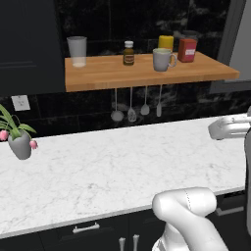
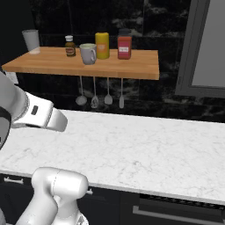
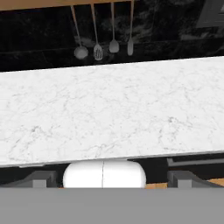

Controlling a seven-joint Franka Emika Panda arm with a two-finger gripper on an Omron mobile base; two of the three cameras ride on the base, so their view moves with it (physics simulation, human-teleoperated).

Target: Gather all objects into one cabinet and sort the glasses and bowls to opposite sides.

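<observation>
Wooden wall shelf [image 1: 147, 73], mounted on the black backsplash above a white marble counter [image 1: 122, 166]. On it, in the left base view, from nine o'clock toward three o'clock: a clear tumbler [image 1: 77, 51] at the left end; a small brown bottle [image 1: 128, 53] with a pale cap; a pale grey-beige mug [image 1: 163, 60] with its handle toward three o'clock, standing upright near the front edge; a yellow canister [image 1: 166, 42] just behind the mug at its twelve o'clock; a red box [image 1: 187, 50] just beside the mug at its two o'clock. Four metal utensils [image 1: 137, 105] hang in a row under the shelf's front. A potted plant [image 1: 18, 139] with pink buds stands on the counter at nine o'clock. The black wall cabinet [image 1: 29, 44] occupies the upper left, door shut. Gripper [image 3: 111, 179]: seen in the hand view, its dark fingertips [image 3: 41, 178] set far apart at the bottom corners, jaws wide and holding nothing, aimed across the counter toward the utensils.
</observation>
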